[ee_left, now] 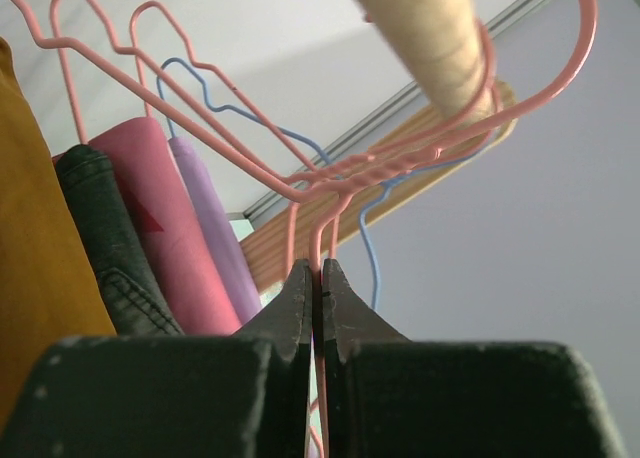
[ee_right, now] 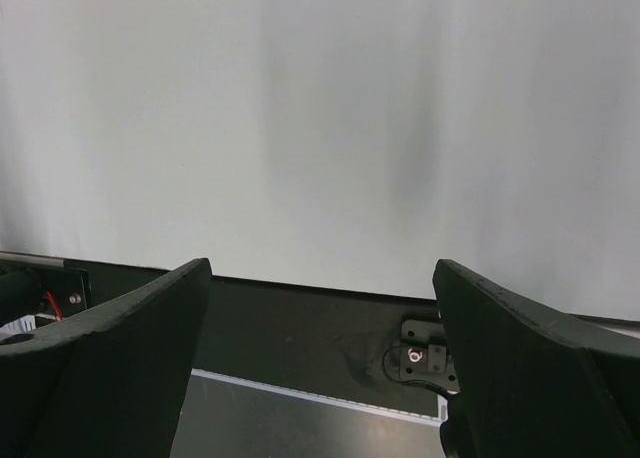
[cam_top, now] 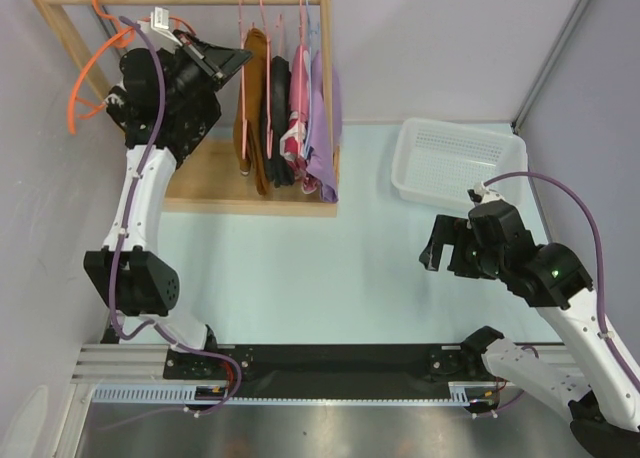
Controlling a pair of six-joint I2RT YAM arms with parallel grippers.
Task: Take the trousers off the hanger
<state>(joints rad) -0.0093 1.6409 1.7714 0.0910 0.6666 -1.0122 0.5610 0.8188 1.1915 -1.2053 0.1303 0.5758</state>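
Step in hand: grabbing the hanger, lift-off not yet done. The left gripper is up at the rack with its jaws pressed together on a thin pink wire of the hanger, just below the twisted neck. The hook is looped over the wooden rod, so nothing is off the rack. The trousers hang at the left edge of the left wrist view, rust-brown and draped on the rack beside a dark garment, a pink one and a lilac one. From above they are the first piece past the left arm, right by the left claw. There are several pink wires here, so I judge rather than see that the clamped one carries the trousers. The right gripper is spread wide with nothing in it, hovering well above the table near the white basket, well apart from the rack. The next move as I read it: raise the hook up and clear of the rod, bring the hanger out toward the open table, then let the right claw take the cloth and pull it off the bar. Watch the blue hanger crossing close behind the grip; it could snag.
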